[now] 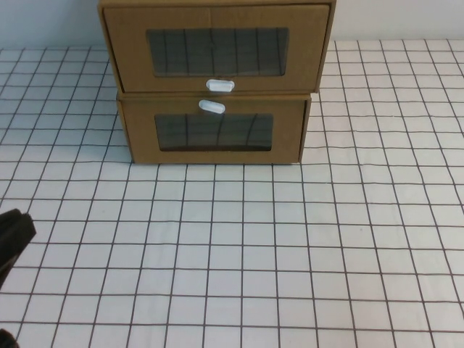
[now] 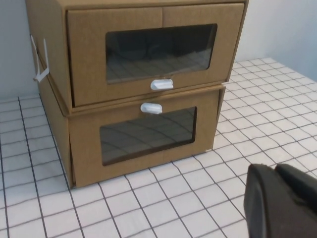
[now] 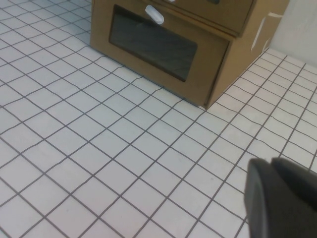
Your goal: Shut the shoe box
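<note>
From our raised camera we look down over the white gridded table point(image 1: 239, 254) at the shoe box point(image 1: 215, 47), stacked on a second cardboard box point(image 1: 214, 130), both facing us from the far side. The left gripper point(image 1: 13, 235) just edges in near us, well short of the stack. Our left wrist camera sits low and closer, facing the shoe box point(image 2: 148, 49) from slightly to one side, with the left gripper point(image 2: 282, 201) filling a corner. Our right wrist camera tilts down at the tiles, catching mostly the lower box point(image 3: 163, 44), the right gripper point(image 3: 282, 196) in its corner. All three views share the stack's front.
</note>
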